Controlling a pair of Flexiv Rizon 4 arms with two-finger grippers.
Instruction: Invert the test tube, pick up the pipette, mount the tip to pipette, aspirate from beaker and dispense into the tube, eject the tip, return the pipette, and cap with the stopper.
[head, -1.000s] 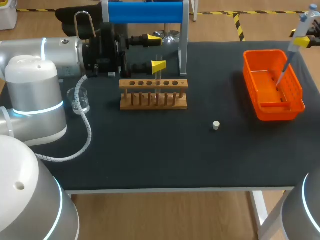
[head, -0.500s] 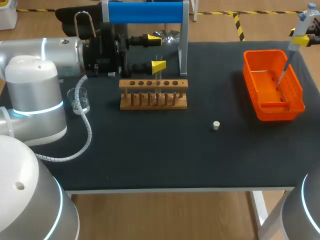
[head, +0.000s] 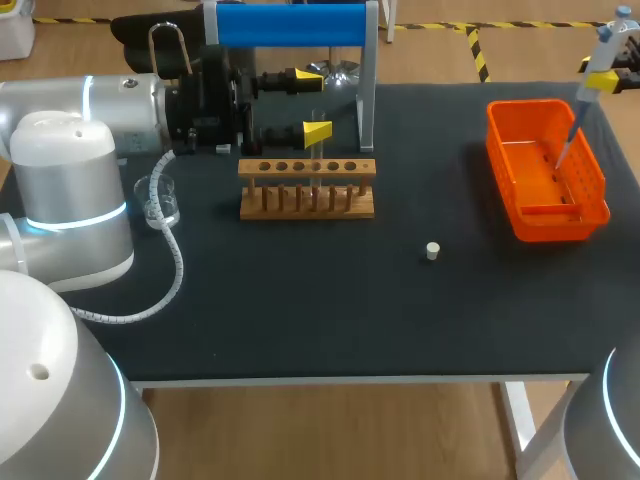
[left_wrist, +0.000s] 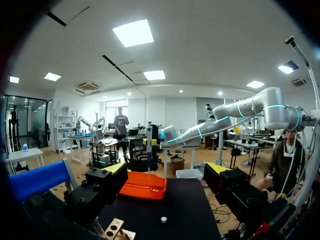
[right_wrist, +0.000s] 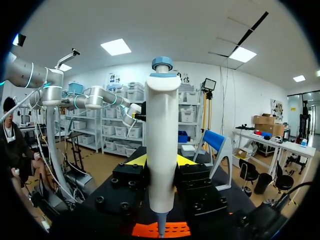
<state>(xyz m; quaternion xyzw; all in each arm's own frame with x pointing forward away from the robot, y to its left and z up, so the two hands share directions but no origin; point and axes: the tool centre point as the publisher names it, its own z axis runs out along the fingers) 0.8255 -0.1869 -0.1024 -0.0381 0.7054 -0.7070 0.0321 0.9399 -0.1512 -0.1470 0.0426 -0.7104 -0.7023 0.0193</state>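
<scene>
Silver-grey arms (head: 70, 190) with cyan rings (head: 100, 214), white coiled cable (head: 175, 262), black claw (head: 314, 103), yellow tips.

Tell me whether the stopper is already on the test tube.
No, the stopper lies loose on the table, apart from the rack.

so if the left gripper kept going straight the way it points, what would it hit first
The left gripper would probably meet the orange basket first, across the table, or the pipette hanging over it; height is hard to judge. Nothing nearer shows in the wrist view.
</scene>
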